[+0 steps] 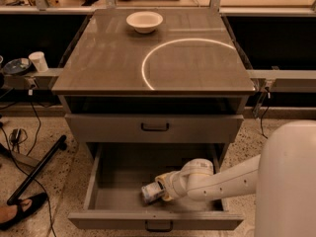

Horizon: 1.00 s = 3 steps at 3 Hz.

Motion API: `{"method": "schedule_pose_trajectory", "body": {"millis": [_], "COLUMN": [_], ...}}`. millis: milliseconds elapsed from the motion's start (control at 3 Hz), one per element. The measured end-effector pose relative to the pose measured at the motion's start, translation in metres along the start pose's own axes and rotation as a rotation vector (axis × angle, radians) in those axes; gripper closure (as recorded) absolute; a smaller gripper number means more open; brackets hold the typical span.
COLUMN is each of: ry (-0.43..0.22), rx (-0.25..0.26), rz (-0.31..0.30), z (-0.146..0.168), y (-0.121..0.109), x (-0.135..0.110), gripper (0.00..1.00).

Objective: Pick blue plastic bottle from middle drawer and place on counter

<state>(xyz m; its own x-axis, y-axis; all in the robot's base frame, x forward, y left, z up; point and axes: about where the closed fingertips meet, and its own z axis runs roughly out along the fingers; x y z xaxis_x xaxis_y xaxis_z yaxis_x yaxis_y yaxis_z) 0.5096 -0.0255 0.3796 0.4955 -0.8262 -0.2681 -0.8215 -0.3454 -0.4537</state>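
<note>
Camera view: the claw (162,190) is low inside the open drawer (118,179), near its front wall. The bottle (150,193) lies at the claw's tip, just to its left, long axis roughly continuing the arm's line. Claw clamped or apart: cannot tell. The counter (108,58) is well above the claw.

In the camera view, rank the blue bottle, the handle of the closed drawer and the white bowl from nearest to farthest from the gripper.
The gripper is down in the open drawer.
1. Blue plastic bottle, right at its tip, inside the drawer.
2. Closed drawer's handle, above it on the cabinet front.
3. White bowl, near the far edge of the counter.
</note>
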Motion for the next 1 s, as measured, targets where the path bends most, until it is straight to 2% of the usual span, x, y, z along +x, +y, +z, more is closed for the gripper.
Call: {"method": "schedule_pose_trajectory", "body": {"millis": [667, 1000], "ry": [0.017, 0.050], "rx": [0.006, 0.011], "rz": [-0.006, -0.042], "z": [-0.008, -0.027], "y": [-0.007, -0.029], "x": [0.001, -0.001], "gripper": [1.00, 1.00]}}
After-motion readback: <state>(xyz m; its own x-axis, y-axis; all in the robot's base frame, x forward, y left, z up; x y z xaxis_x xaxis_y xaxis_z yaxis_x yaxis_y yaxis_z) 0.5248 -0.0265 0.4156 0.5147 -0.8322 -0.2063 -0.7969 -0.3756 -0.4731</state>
